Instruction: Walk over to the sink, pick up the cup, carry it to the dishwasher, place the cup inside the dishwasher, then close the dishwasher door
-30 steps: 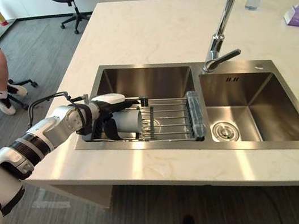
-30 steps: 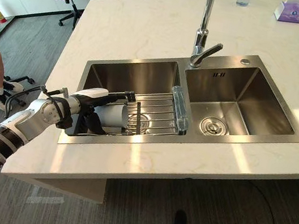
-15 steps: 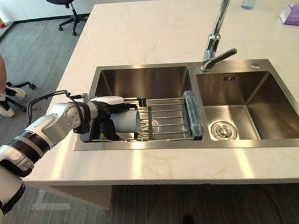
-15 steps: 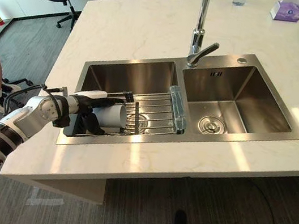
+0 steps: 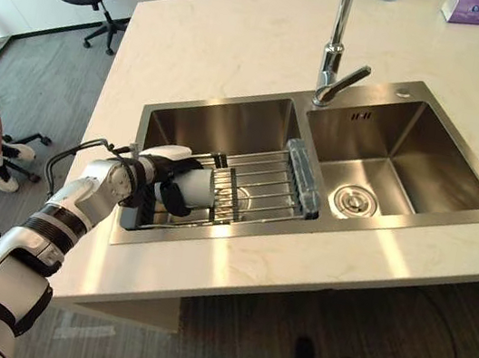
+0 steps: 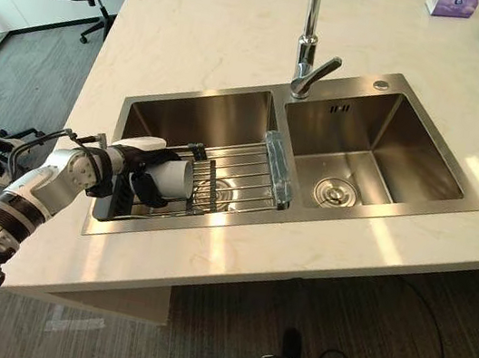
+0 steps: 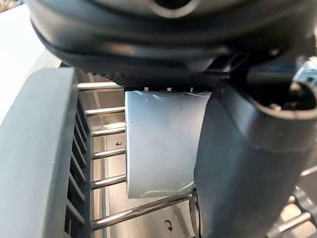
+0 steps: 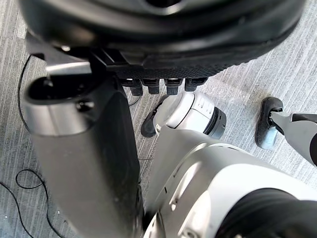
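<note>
Left eye view: the cup (image 5: 190, 188) lies on its side on the wire rack (image 5: 266, 184) across the left basin of the sink (image 5: 230, 122), which is set in the pale desk (image 5: 235, 40). The left hand (image 5: 148, 184) is curled round the cup.

Right eye view: the same grasp, thumb on the cup's near side and fingers on its far side.

Left wrist view: the cup sits against the palm beside the thumb (image 7: 242, 163), with rack bars beneath.

Right wrist view: the right hand (image 8: 148, 34) hangs over the grey floor (image 8: 247, 89). It is open.
</note>
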### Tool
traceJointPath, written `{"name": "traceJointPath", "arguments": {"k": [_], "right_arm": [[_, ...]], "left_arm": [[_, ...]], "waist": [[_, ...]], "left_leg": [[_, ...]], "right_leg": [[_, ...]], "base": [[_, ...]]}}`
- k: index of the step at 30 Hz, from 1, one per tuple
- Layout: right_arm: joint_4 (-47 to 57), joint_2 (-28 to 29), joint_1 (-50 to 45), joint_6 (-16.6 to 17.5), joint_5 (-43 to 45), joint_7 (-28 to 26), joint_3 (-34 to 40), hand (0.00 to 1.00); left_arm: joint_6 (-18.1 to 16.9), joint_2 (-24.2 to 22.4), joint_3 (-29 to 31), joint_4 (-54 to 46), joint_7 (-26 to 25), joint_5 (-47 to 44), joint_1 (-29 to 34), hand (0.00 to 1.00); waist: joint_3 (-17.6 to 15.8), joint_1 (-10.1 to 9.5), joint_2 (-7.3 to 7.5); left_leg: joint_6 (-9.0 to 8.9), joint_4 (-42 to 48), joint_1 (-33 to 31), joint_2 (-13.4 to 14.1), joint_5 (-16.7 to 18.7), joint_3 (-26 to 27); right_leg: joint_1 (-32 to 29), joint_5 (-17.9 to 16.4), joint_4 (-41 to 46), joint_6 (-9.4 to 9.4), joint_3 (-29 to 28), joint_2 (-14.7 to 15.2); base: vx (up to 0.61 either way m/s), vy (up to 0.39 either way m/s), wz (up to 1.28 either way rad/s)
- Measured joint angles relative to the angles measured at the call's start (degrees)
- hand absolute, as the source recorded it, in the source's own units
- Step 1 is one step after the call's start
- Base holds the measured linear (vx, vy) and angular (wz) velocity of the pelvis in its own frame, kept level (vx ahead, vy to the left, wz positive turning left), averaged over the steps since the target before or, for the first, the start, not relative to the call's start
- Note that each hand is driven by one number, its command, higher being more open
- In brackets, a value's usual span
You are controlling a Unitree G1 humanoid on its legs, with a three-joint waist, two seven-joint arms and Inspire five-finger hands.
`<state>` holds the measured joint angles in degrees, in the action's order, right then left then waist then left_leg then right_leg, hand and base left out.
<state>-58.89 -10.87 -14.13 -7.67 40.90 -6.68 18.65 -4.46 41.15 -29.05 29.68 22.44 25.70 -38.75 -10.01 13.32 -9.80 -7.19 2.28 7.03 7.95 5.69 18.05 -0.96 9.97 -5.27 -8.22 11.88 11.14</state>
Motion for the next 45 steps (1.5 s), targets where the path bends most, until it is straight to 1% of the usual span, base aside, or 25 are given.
{"name": "traceJointPath", "arguments": {"k": [6, 9, 11, 12, 14, 15, 17, 18, 20, 23, 27, 30, 31, 32, 33, 35, 36, 38, 39, 40, 41, 42, 43, 44, 45], "right_arm": [[0.1, -0.2, 0.0, 0.6, 0.0, -0.1, -0.5, 1.0], [0.1, -0.2, 0.0, 1.2, 0.0, -0.2, -1.1, 1.0], [0.1, -0.2, 0.0, 1.6, 0.2, -0.3, -1.6, 1.0], [0.0, -0.1, -0.1, 1.7, 0.6, -0.3, -1.7, 1.0], [-0.2, -0.2, -0.7, 1.7, 1.4, -0.3, -1.5, 1.0], [-0.3, -0.2, -1.2, 1.7, 2.4, -0.4, -1.4, 1.0], [-0.4, -0.1, -1.8, 1.7, 2.9, -0.5, -1.0, 1.0], [-0.4, -0.1, -1.9, 1.7, 2.9, -0.6, -0.7, 1.0], [-1.5, 0.0, -2.0, 1.7, 2.9, -1.2, 0.2, 1.0], [-2.7, -0.1, -1.9, 0.9, 2.5, -2.4, 0.8, 1.0], [-2.7, -0.4, -1.5, -0.2, -0.1, -3.3, 0.8, 1.0], [-3.3, -0.1, -1.8, -0.9, -2.5, -4.1, 1.2, 1.0], [-3.7, 0.0, -2.0, -1.0, -3.0, -4.8, 1.3, 1.0], [-3.9, 0.0, -2.3, -1.0, -4.1, -5.3, 1.6, 1.0], [-3.9, 0.0, -2.3, -1.0, -4.9, -5.6, 2.3, 1.0], [-4.1, -0.1, -2.3, -0.9, -7.7, -6.7, 3.6, 1.0], [-4.2, -0.1, -2.3, -0.8, -8.2, -6.8, 3.6, 1.0], [-5.3, -0.2, -2.3, -0.8, -9.8, -6.9, 4.6, 1.0], [-5.8, -0.1, -2.6, -0.8, -10.4, -6.9, 5.2, 1.0], [-6.1, 0.0, -2.7, -0.8, -10.8, -6.9, 5.7, 1.0], [-6.6, 0.2, -2.8, -0.8, -10.8, -6.9, 6.3, 1.0], [-6.6, 0.4, -2.9, -0.6, -10.8, -6.9, 6.4, 1.0], [-6.6, 0.4, -3.5, -0.3, -10.8, -6.9, 7.4, 1.0], [-6.7, 0.5, -3.8, -0.3, -10.8, -6.9, 7.6, 1.0], [-7.0, 0.1, -4.1, -0.2, -10.8, -6.9, 8.1, 1.0]], "left_arm": [[-2.9, 0.1, -0.1, 0.1, -5.2, 0.0, 2.0, 0.0], [-4.0, 1.2, -1.8, -0.5, -9.0, -2.9, 2.5, 0.0], [-3.3, 1.8, -1.6, -2.9, -12.8, -10.5, 4.7, 0.0], [-2.9, 1.7, 0.0, -7.4, -16.7, -17.4, 7.4, 0.0], [-3.6, -1.4, 6.7, -18.4, -22.1, -26.7, 12.7, 0.0], [-5.0, -5.0, 11.9, -24.8, -24.2, -30.9, 15.5, 0.0], [-7.9, -9.4, 18.9, -32.4, -25.5, -35.5, 18.9, 0.0], [-8.8, -10.3, 20.9, -34.8, -25.7, -37.1, 19.9, 0.0], [-11.3, -12.4, 27.9, -42.5, -24.6, -43.6, 23.1, 0.0], [-12.6, -13.2, 32.0, -48.4, -21.5, -51.9, 27.7, 0.0], [-12.6, -13.2, 36.6, -49.7, -19.3, -58.2, 33.1, 0.0], [-12.7, -13.2, 45.7, -48.4, -19.4, -63.4, 36.5, 0.0], [-12.7, -13.4, 49.0, -46.6, -19.7, -65.3, 37.3, 0.0], [-12.7, -14.0, 52.1, -44.3, -20.1, -66.9, 38.5, 0.0], [-12.6, -14.6, 53.5, -43.3, -20.6, -67.7, 39.2, 0.0], [-10.9, -17.2, 57.8, -40.3, -21.8, -69.8, 43.3, 0.0], [-10.4, -17.6, 58.3, -39.9, -22.0, -69.8, 44.1, 0.0], [-8.0, -19.7, 60.3, -37.6, -22.2, -70.1, 49.1, 0.0], [-7.3, -20.6, 60.5, -36.5, -22.2, -70.3, 51.4, 0.0], [-6.8, -21.0, 60.5, -36.0, -22.1, -70.4, 52.1, 0.0], [-5.9, -21.8, 60.5, -35.4, -21.9, -70.6, 53.1, 0.0], [-5.8, -22.0, 60.5, -35.1, -21.6, -70.6, 53.2, 0.0], [-5.9, -21.9, 60.5, -34.5, -20.7, -70.5, 52.8, 0.0], [-5.9, -21.9, 60.5, -34.5, -20.5, -70.5, 52.7, 0.0], [-6.0, -21.8, 60.5, -34.5, -20.5, -70.2, 52.6, 0.0]], "waist": [[-0.2, -0.12, -0.06], [-0.2, -0.24, -0.09], [-0.3, -0.34, -0.11], [-0.4, -0.64, -0.08], [-0.5, -1.6, 0.07], [-0.4, -2.83, 0.11], [-0.4, -4.67, 0.16], [-0.4, -5.23, 0.18], [0.2, -7.77, 0.59], [1.5, -10.68, 0.82], [3.8, -12.42, 1.61], [4.7, -12.67, 2.54], [5.5, -12.99, 2.41], [5.9, -13.74, 2.88], [6.1, -14.02, 2.68], [6.4, -15.47, 2.69], [6.4, -15.81, 2.68], [7.1, -17.9, 2.73], [7.8, -18.74, 2.85], [7.9, -18.77, 3.0], [8.3, -18.4, 3.85], [8.5, -18.1, 3.97], [8.6, -17.3, 4.08], [8.7, -17.32, 3.88], [8.7, -17.56, 3.74]], "left_leg": [[-0.01, 0.0, -0.1, 0.1, 0.0, -0.4], [0.02, 0.1, -0.7, 0.1, -0.1, -1.1], [0.05, 0.1, -1.2, 0.1, -0.3, -1.8], [0.11, 0.1, -1.6, 0.1, -0.4, -2.5], [0.38, 0.1, -2.3, 0.0, -0.7, -4.2], [0.53, 0.2, -2.4, -0.1, -0.8, -5.1], [0.68, 0.3, -2.6, -0.3, -1.2, -6.5], [0.72, 0.3, -2.7, -0.3, -1.4, -7.0], [0.74, 0.4, -3.4, -0.6, -2.0, -8.3], [0.69, 0.4, -4.2, -0.6, -3.2, -10.3], [0.74, 0.5, -4.7, -0.7, -3.4, -11.2], [1.31, 2.2, -6.0, -0.7, -2.4, -12.3], [1.57, 2.7, -6.7, -0.7, -2.3, -13.0], [1.66, 3.2, -7.2, -0.7, -2.2, -13.5], [1.7, 3.4, -7.3, -0.7, -2.2, -14.0], [1.87, 4.2, -8.6, -0.9, -2.2, -16.1], [1.92, 4.2, -8.8, -0.9, -2.3, -16.4], [2.39, 3.7, -9.3, -1.2, -2.8, -18.2], [3.51, 2.9, -9.4, -1.7, -3.5, -18.7], [5.28, 2.3, -9.4, -2.1, -3.9, -18.3], [14.14, 0.7, -9.2, -2.5, -4.4, -12.2], [16.74, 0.3, -9.1, -1.7, -4.6, -7.7], [17.4, 0.2, -8.7, 0.3, -6.0, 0.1], [17.21, 0.2, -8.6, 1.0, -7.2, 3.1], [14.35, 0.2, -8.5, 1.1, -9.5, 4.7]], "right_leg": [[0.2, 0.0, 0.0, 0.0, 0.5, 0.0], [0.2, 0.0, 0.0, -0.01, 1.2, 0.1], [0.2, 0.0, 0.0, -0.01, 2.1, 0.2], [0.2, 0.0, 0.2, -0.02, 3.0, 0.3], [0.9, 0.0, 0.3, -0.02, 5.8, 0.5], [1.4, 0.0, 0.3, -0.02, 6.9, 0.7], [2.2, 0.0, 0.3, 0.01, 8.2, 0.9], [2.5, -0.1, 0.3, 0.08, 8.7, 1.0], [3.0, -0.9, 0.3, 0.23, 10.2, 1.3], [3.6, -1.6, 0.3, 0.94, 12.0, 1.3], [4.0, -2.0, 0.0, 0.46, 12.7, 1.4], [4.4, -1.7, 0.0, 0.32, 13.5, 1.4], [4.5, -1.6, 0.0, 0.34, 14.1, 1.4], [4.6, -1.6, 0.0, 0.32, 14.6, 1.4], [4.8, -1.6, 0.2, 0.31, 15.0, 1.4], [5.4, -1.8, 0.3, 0.19, 16.8, 1.3], [5.5, -1.8, 0.3, 0.16, 17.1, 1.3], [6.3, -2.4, 0.4, -0.05, 19.3, 1.4], [6.9, -3.2, 0.7, -0.2, 20.6, 1.7], [7.3, -3.8, 1.2, -0.35, 21.5, 2.2], [8.0, -5.6, 3.0, -0.67, 23.3, 3.9], [8.5, -6.2, 3.6, -0.82, 24.4, 4.5], [10.0, -7.0, 4.8, -0.65, 27.4, 5.3], [10.5, -7.5, 5.5, -0.89, 28.9, 5.6], [11.1, -8.1, 6.7, -1.2, 30.4, 6.3]], "base": [[0.0, 0.0, 0.03], [0.0, -0.004, 0.13], [-0.01, -0.014, 0.17], [0.0, -0.021, 0.28], [0.01, -0.015, 0.42], [0.0, -0.001, 0.37], [-0.01, 0.001, 0.34], [-0.03, -0.005, 0.4], [-0.07, -0.019, 0.37], [-0.11, -0.04, 0.35], [-0.1, -0.013, 0.15], [-0.09, -0.002, 0.18], [-0.05, -0.008, 0.26], [-0.03, -0.01, 0.27], [-0.01, -0.011, 0.32], [0.0, -0.009, 0.41], [0.0, -0.015, 0.46], [0.01, -0.017, 0.52], [0.03, -0.011, 0.63], [0.04, 0.007, 1.17], [0.04, 0.015, 1.24], [0.05, 0.032, 1.73], [0.05, 0.041, 1.32], [0.08, 0.097, 1.31], [0.09, 0.145, 0.91]]}}
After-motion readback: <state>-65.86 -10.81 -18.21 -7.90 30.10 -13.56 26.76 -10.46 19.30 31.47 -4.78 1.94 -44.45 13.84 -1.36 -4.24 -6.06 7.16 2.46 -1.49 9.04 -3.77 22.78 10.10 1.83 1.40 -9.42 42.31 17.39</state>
